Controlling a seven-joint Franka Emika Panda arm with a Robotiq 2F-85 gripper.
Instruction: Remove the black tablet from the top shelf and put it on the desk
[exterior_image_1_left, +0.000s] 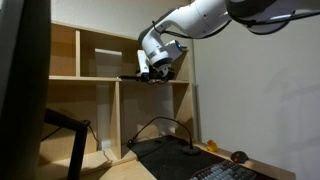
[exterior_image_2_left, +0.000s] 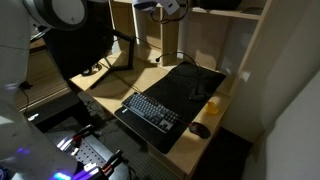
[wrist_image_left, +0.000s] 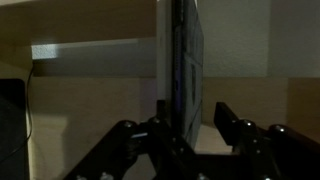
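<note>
The black tablet (wrist_image_left: 187, 70) stands edge-on in the wrist view, a dark upright slab between my fingers. In an exterior view it is a thin dark sliver (exterior_image_1_left: 133, 77) at the front of the top shelf (exterior_image_1_left: 95, 50) of the pale wooden unit. My gripper (wrist_image_left: 190, 115) is open and straddles the tablet. One finger is against it and a gap shows at the other. The gripper also shows at the shelf front in both exterior views (exterior_image_1_left: 150, 72) (exterior_image_2_left: 168, 10). The pale wooden desk (exterior_image_2_left: 105, 97) lies below.
On the desk lie a black mat (exterior_image_2_left: 190, 85), a keyboard (exterior_image_2_left: 150, 110), a dark mouse (exterior_image_2_left: 200, 130) and a small yellow object (exterior_image_2_left: 213, 103). A dark monitor (exterior_image_1_left: 20, 90) fills the near side. A bent black cable (exterior_image_1_left: 160, 125) stands under the shelf.
</note>
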